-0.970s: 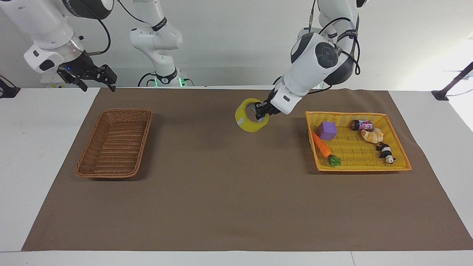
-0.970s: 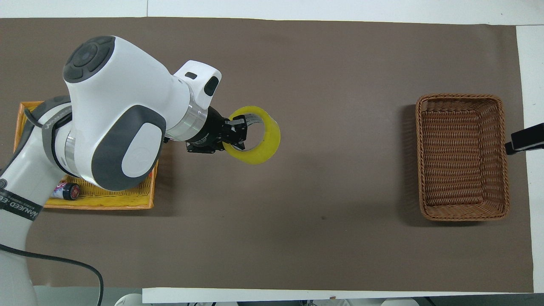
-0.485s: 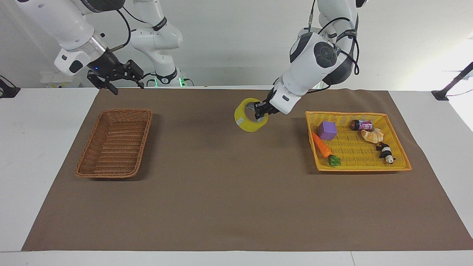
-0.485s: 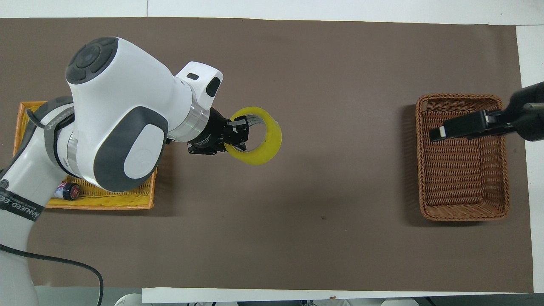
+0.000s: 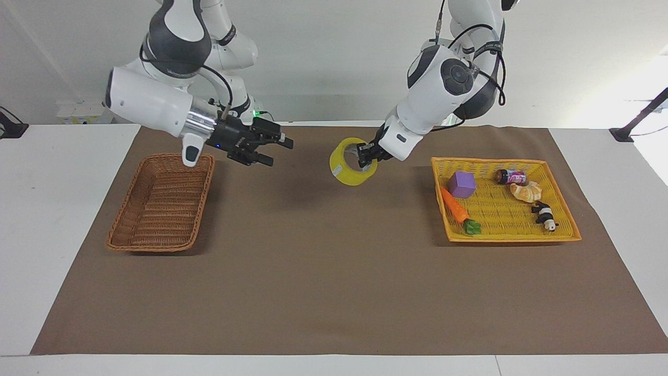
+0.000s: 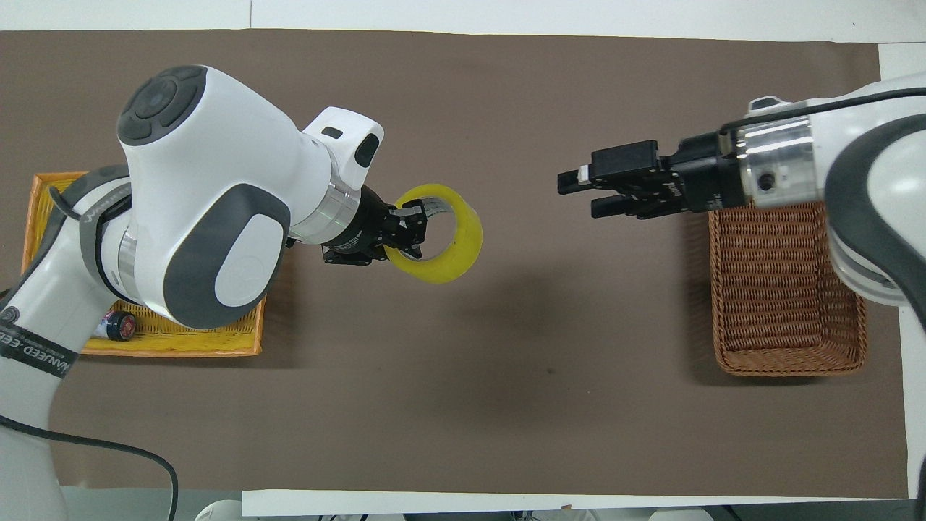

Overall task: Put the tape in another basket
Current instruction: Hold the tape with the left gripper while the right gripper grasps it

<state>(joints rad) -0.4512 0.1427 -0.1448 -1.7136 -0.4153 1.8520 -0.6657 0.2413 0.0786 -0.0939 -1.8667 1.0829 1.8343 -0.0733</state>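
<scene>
Holding the tape (image 5: 350,163) in the air over the table's (image 5: 313,271) bare mat, left tool (image 5: 366,154) clamped on its rim.
Left arm is bent low, forearm pointing toward the basket (image 5: 163,202). Right tool (image 5: 269,149), fingers spread and empty, is level in the air between basket and tape, its arm crossing the basket's robot-side end. One tape, one empty basket, one yellow tray (image 5: 566,228) with five items. Open mat between tape and basket.

Right pincer (image 5: 274,148) has been swung in from the worktop's edge, across the wicker basket (image 5: 162,201), out over the brown mat toward the tape (image 5: 350,162). Its fingers are seen parted.
</scene>
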